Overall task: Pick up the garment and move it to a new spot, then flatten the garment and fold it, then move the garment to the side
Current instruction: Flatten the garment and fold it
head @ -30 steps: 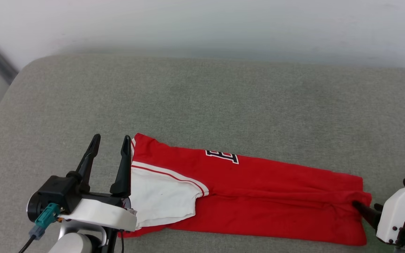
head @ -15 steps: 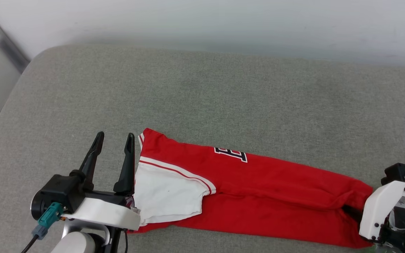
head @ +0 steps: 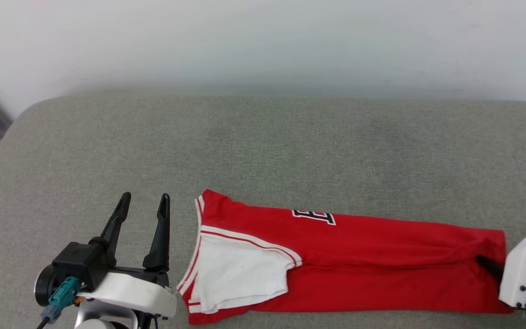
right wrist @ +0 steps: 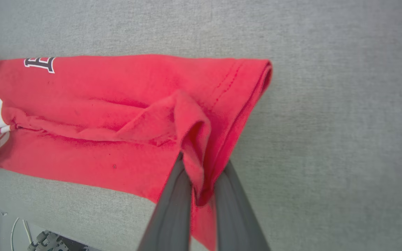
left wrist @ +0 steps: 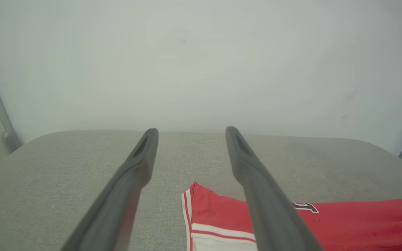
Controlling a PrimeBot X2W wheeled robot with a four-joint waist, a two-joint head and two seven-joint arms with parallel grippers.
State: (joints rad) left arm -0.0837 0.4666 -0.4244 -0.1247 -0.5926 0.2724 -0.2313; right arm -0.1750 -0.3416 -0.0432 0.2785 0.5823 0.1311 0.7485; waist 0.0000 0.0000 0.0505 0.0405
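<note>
— Grey cushion (head: 290, 146) under a pale wall (head: 263, 41), and the garment (head: 359, 269) lies along the cushion's near edge, stretched from left of centre out to the right side.
— Flattening looks done to me. It's a long narrow strip, the red body doubled lengthways, with the white sleeve (head: 240, 274) laid over the top at the left end.
— So we're in the fold, I'd say. The right hand (right wrist: 201, 167) is clenched on a pinch of red fabric by the hem (right wrist: 253, 90), cloth bunched between its two fingers.
— And the left hand (head: 145, 196)?
— Spread wide, nothing in it, parked just beside the collar end and not touching.
— Next move, then?
— My guess is to carry that hem end over toward the collar and halve the strip. That calls for a lift high enough to clear the layers. The left hand may need to pin the collar end, since thin jersey drags.
— How's the cloth looking?
— Mostly smooth. One long crease runs down the middle, with a puckered ridge where the right hand grips. Striped trim edges the sleeve and neckline, and a slice of white-outlined black lettering (head: 313, 216) peeks out at the far fold line.
— Tidy edges?
— The far edge is straight, but the layers don't quite line up at the near left corner.
</note>
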